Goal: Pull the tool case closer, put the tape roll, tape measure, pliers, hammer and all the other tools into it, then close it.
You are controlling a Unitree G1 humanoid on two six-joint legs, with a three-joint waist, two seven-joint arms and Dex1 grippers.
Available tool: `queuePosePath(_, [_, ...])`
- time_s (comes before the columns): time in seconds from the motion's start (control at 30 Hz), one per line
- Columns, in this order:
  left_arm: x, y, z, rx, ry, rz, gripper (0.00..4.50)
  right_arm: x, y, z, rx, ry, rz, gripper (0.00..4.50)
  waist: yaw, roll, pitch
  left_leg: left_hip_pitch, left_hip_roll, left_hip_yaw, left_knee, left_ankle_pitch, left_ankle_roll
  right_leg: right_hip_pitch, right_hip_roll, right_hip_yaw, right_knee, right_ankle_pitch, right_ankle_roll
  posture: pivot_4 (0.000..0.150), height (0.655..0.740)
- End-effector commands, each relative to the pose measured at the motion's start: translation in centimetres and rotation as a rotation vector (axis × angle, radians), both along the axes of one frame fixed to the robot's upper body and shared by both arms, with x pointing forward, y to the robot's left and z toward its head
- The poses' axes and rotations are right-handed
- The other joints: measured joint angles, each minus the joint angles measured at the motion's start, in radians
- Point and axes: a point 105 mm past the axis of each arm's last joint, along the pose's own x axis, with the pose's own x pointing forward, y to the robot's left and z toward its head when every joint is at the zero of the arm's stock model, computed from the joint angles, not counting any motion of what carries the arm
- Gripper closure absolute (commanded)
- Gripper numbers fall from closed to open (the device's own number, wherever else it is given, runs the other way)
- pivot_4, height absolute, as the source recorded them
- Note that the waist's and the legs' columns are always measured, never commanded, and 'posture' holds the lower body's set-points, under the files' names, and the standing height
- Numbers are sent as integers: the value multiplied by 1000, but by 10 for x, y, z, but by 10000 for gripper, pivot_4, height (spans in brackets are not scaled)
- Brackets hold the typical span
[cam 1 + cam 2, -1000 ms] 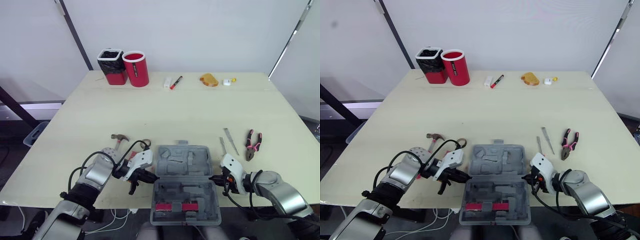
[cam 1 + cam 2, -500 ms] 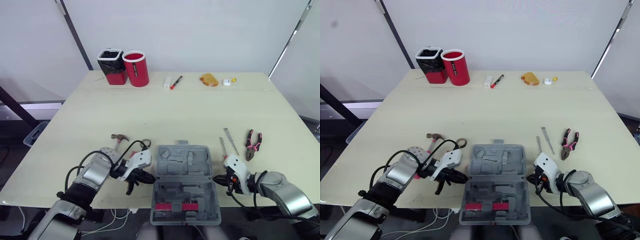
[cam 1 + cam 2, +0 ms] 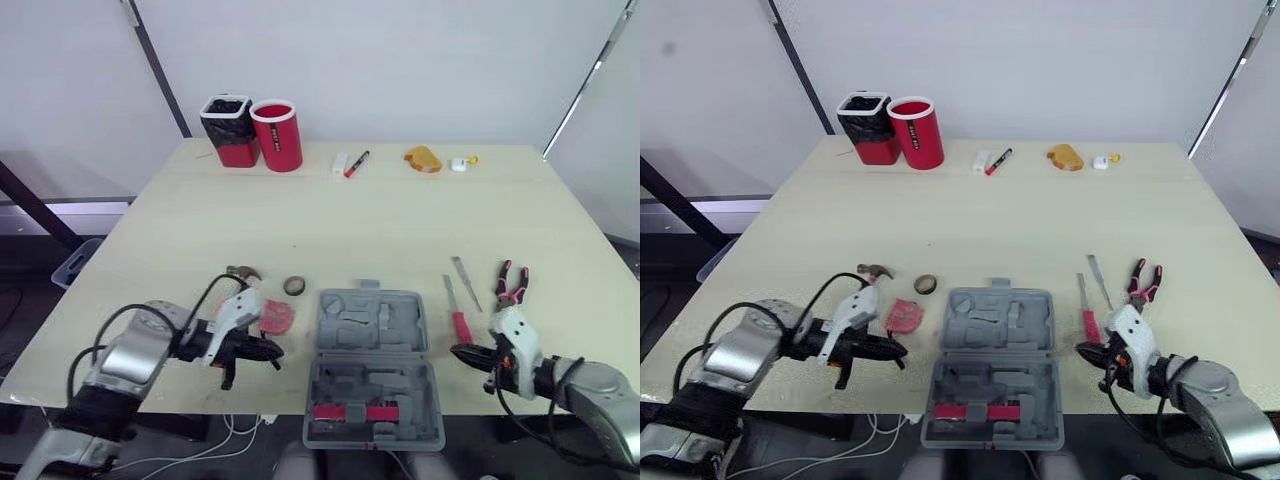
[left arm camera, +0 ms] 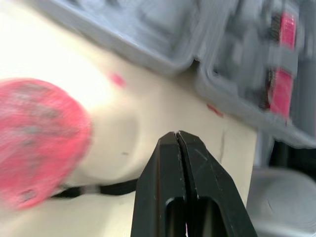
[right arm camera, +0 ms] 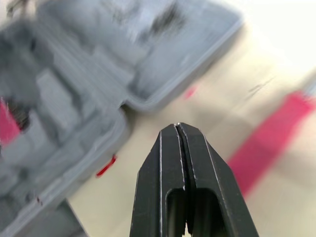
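The grey tool case (image 3: 370,355) lies open at the table's near edge, its front half reaching past the edge. My left gripper (image 3: 274,352) is shut and empty, a short way left of the case. The red tape measure (image 3: 272,317) lies just beyond it, with the tape roll (image 3: 293,286) and hammer (image 3: 240,273) farther back. My right gripper (image 3: 457,350) is shut and empty, right of the case. A red-handled screwdriver (image 3: 458,320), a slim metal tool (image 3: 466,283) and pink-handled pliers (image 3: 510,285) lie beyond it. The wrist views show each pair of fingertips (image 4: 177,136) (image 5: 177,127) pressed together.
At the table's far edge stand a black-lined bin (image 3: 230,130) and a red cup (image 3: 276,135). A marker (image 3: 354,163), a white block (image 3: 340,165), an orange object (image 3: 422,159) and a small white item (image 3: 460,163) lie along the same edge.
Both grippers have drawn away from the case's sides, the left one to the left and the right one to the right. The tape measure and tape roll are now uncovered. The camera shifted slightly.
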Motion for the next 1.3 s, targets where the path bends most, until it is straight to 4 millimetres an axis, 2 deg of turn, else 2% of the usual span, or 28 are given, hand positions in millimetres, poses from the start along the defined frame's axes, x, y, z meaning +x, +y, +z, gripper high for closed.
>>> queuePosePath(0.03, [-1,10,22,-57,-131,50,44436,-1,-19,25,2,-149,-61,45000,0,0,0,0,0,0,0,0,0,0,0,0,0,0,0,1500,7400])
queuePosePath(0.17, [-8,36,29,-154,-197,203,44436,-6,-54,35,-20,-309,-186,45000,-2,0,0,0,0,0,-2,0,0,0,0,0,0,0,-1,1500,7400])
queuePosePath(0.33, [-21,71,34,-269,-324,377,44436,-29,-79,27,-20,-309,-257,45000,-1,0,0,1,0,1,-2,0,0,0,-1,0,0,-1,-2,1500,7400])
queuePosePath(0.47, [-44,107,14,-198,-328,493,44436,-51,-97,23,7,-285,-303,45000,-2,0,0,2,0,1,-3,0,0,0,-1,1,-1,-2,-4,1500,7400])
queuePosePath(0.53, [-54,126,8,-172,-334,561,38829,-62,-106,22,25,-282,-332,39371,-2,0,0,2,0,1,-3,0,0,0,-1,1,-1,-4,-2,1500,7400])
queuePosePath(0.57, [-59,134,5,-157,-338,592,38344,-68,-110,21,26,-279,-343,38714,-2,-1,0,2,0,1,-3,0,0,0,-1,1,-1,-4,-2,1500,7400])
queuePosePath(0.67, [-72,155,-2,-124,-343,663,25838,-82,-120,17,29,-267,-374,25009,-2,-1,0,3,1,1,-3,0,0,1,-2,1,-1,-4,-2,1500,7400])
queuePosePath(0.77, [-78,167,-6,-108,-342,708,13739,-90,-126,16,39,-268,-404,12841,-1,-1,-1,3,1,1,-4,0,0,1,-3,1,-3,-4,-1,1500,7400])
queuePosePath(0.87, [-82,174,-9,-97,-339,731,1231,-98,-132,12,26,-254,-427,382,-1,-3,-2,3,2,1,-4,0,0,1,-3,1,-3,-4,-1,1500,7400])
queuePosePath(1.0, [-80,174,-10,-94,-352,730,443,-100,-132,10,20,-247,-426,108,-1,-3,-3,4,2,1,-5,0,0,1,-4,1,-3,-4,-2,1500,7400])
queuePosePath(1.13, [-72,170,-6,-78,-370,694,443,-91,-121,18,45,-261,-383,108,-2,-3,-3,5,2,1,-6,0,0,1,-5,2,-3,-4,-2,1500,7400])
queuePosePath(1.3, [-57,147,5,-35,-317,523,443,-75,-97,39,92,-285,-277,108,-2,-3,-3,5,2,1,-6,0,0,1,-5,3,-3,-4,-2,1500,7400])
